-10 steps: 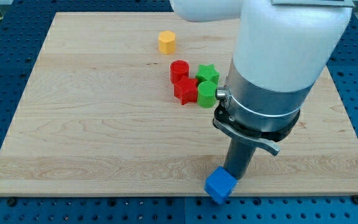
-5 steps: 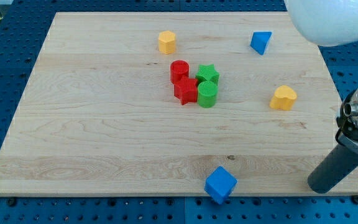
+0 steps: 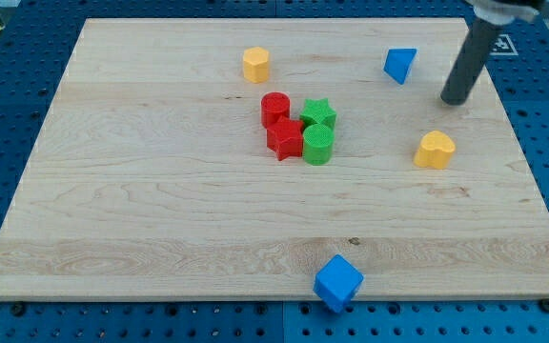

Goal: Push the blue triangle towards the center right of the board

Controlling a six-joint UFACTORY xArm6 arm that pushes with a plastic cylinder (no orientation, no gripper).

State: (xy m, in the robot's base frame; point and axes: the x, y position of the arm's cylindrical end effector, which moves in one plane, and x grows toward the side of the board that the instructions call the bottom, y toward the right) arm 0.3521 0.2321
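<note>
The blue triangle (image 3: 400, 65) lies near the top right of the wooden board (image 3: 160, 210). My tip (image 3: 455, 99) stands to the right of it and slightly lower, apart from it, not touching any block. A yellow heart-shaped block (image 3: 435, 151) lies below my tip, near the right edge.
A yellow hexagon block (image 3: 255, 65) sits at the top centre. A cluster in the middle holds a red cylinder (image 3: 274, 107), a red star-like block (image 3: 285, 139), a green star (image 3: 318, 113) and a green cylinder (image 3: 317, 145). A blue cube (image 3: 337, 282) overhangs the bottom edge.
My tip has swept from beside the blue cube at the bottom, out to the bottom right, then up to the right of the blue triangle. No block has moved.
</note>
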